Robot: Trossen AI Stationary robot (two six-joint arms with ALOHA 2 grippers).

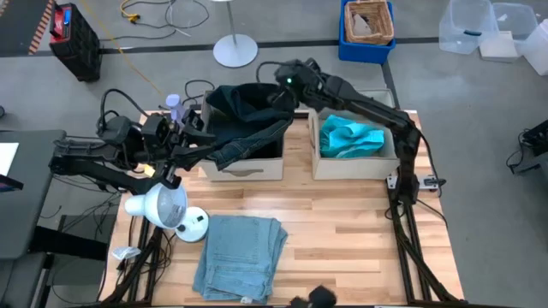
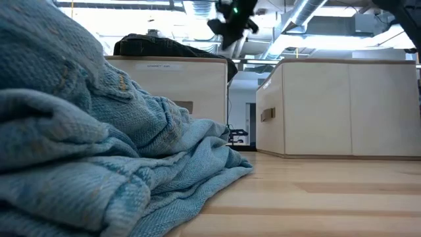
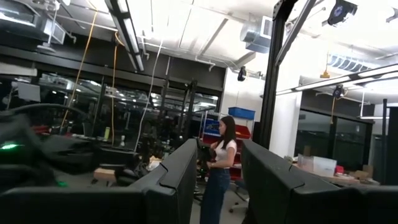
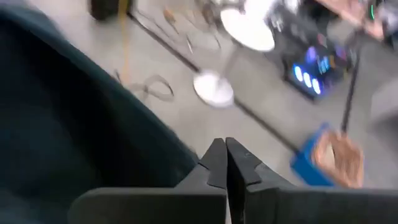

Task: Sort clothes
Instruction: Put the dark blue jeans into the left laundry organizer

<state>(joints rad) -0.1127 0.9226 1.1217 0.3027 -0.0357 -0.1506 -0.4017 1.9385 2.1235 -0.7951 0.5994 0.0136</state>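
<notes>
Dark green-black jeans point(image 1: 244, 115) lie heaped in the left beige box point(image 1: 244, 169), with one part draped over its near wall; they also show in the low view point(image 2: 164, 46). A teal shirt point(image 1: 347, 137) lies in the right beige box point(image 1: 351, 165). Light blue jeans point(image 1: 240, 257) lie folded on the table near its front edge and fill the low view's left point(image 2: 99, 151). The black cloth piece is not in view. My right gripper point(image 1: 282, 92) hangs shut above the left box's right side point(image 2: 231, 26) point(image 4: 225, 149), clear of the jeans. My left gripper point(image 1: 199, 137) is open and empty at the table's left point(image 3: 217, 162).
A white lamp-like object point(image 1: 163, 205) stands at the table's left front, near my left arm. The two boxes take up the table's far half. A person point(image 3: 221, 162) stands in the room beyond the table. A blue crate point(image 1: 368, 30) stands on the floor behind.
</notes>
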